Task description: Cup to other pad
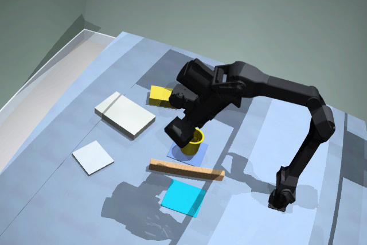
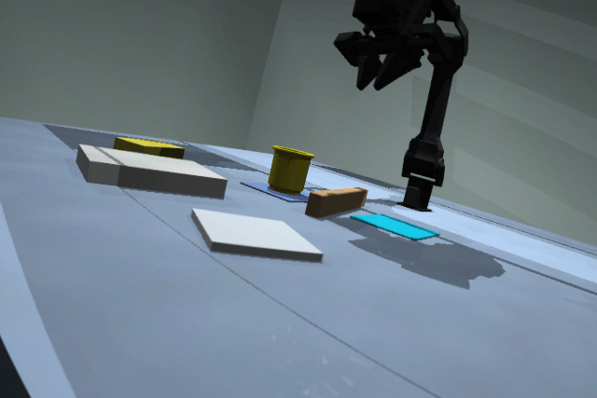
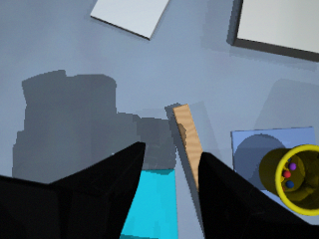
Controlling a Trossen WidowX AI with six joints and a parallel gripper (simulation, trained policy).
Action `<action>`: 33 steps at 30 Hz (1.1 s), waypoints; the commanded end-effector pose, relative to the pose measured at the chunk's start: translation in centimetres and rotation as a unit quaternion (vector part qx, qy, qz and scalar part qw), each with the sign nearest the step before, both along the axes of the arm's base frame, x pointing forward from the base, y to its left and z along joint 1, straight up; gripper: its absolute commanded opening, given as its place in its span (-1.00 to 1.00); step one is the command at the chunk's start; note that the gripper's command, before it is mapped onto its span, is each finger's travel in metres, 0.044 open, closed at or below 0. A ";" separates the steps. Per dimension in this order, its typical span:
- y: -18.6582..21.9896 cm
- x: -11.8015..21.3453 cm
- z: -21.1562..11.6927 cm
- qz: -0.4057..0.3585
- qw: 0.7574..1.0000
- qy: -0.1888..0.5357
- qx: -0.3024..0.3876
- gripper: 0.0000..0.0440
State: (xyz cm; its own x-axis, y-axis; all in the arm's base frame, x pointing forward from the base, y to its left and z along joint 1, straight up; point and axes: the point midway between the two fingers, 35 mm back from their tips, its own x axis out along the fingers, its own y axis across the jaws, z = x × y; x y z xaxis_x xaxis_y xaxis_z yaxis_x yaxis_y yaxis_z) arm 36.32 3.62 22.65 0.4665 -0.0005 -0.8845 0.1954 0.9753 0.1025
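The yellow cup (image 1: 190, 148) (image 2: 289, 171) (image 3: 268, 171) stands upright on the blue pad (image 1: 200, 158) (image 2: 254, 186) (image 3: 299, 135). A purple, a red and a blue marble show inside it in the wrist view, the red marble (image 3: 287, 174) between the other two. The cyan pad (image 1: 180, 196) (image 2: 395, 226) (image 3: 155, 204) lies bare beyond the wooden bar. My gripper (image 2: 368, 89) (image 3: 171, 155) is partly open and empty, high above the table. In the wrist view the cup is right of the fingers. In the top view the fingertips are hidden and the hand covers part of the cup's rim.
The wooden bar (image 1: 186, 170) (image 2: 332, 203) (image 3: 188, 134) lies between the two pads. A thick white slab (image 1: 125, 116) (image 2: 159, 176) (image 3: 284, 22), a thin white tile (image 1: 92, 158) (image 2: 255, 234) (image 3: 131, 15) and a yellow block (image 1: 158, 95) (image 2: 149, 144) lie farther off.
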 end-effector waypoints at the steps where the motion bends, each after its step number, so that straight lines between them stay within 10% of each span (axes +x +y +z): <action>1: -0.5 0.0 -0.5 0.002 1.000 0.024 -0.010 -0.39; 33: -7.1 -1.8 -7.1 0.040 0.972 0.221 -0.066 -0.37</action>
State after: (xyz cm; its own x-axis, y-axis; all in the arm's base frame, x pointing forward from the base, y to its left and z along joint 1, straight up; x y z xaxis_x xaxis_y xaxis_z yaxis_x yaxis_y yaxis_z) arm 34.56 -2.92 16.31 0.0630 -0.0997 -0.9930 0.1246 0.9880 -0.0913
